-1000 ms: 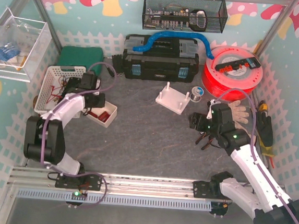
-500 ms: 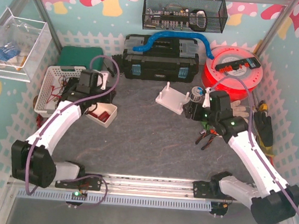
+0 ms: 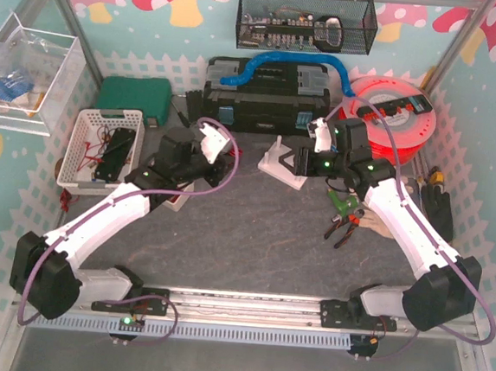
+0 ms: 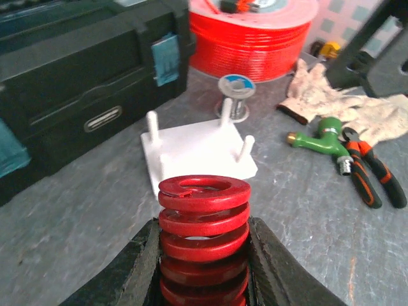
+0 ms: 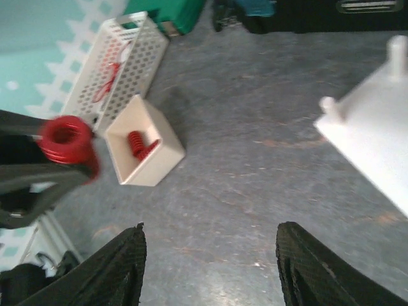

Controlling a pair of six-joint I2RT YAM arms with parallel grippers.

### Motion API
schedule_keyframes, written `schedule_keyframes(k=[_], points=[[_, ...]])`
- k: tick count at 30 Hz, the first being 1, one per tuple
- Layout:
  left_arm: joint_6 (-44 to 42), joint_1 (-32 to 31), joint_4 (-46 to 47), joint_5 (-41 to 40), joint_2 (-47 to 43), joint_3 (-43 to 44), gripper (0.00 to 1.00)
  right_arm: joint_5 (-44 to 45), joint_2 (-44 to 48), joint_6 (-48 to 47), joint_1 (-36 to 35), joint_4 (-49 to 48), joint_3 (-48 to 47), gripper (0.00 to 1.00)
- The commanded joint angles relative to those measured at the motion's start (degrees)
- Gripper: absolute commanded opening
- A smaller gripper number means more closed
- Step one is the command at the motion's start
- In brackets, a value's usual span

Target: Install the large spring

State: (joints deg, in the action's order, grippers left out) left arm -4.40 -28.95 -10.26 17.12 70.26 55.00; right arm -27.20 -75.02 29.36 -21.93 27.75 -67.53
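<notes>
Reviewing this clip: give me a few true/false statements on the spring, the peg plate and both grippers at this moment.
1. The left gripper is shut on the large red spring. True.
2. The spring sits on a peg of the white peg plate. False: it is held apart from the plate, on no peg.
3. The right gripper is open and holds nothing. True.
4. The small white box is empty. False: small red springs lie in it.

Large spring: lower coils cut off by the near edge in left wrist view, flanks masked by left gripper, smeared by blur in right wrist view; white peg plate cropped at right edge there.
</notes>
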Motion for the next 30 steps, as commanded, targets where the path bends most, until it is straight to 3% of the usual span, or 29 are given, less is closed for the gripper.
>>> schedule_keyframes(k=[1, 11, 30], points=[[-5.58, -2.88, 6.04, 2.57, 2.93, 1.52, 0.04, -9.25, -1.74, -1.50, -1.59, -1.11, -4.55, 0.58], [-9.43, -7.67, 8.79, 3.86, 6.64, 4.08, 0.04, -16.68, -4.83, 0.21, -4.11, -3.20, -7.76, 0.59], [-12.81, -10.07, 9.27, 5.72, 5.71, 5.03, 0.03, -16.93, -8.64, -1.56, -4.35, -0.34, -6.92, 0.62]])
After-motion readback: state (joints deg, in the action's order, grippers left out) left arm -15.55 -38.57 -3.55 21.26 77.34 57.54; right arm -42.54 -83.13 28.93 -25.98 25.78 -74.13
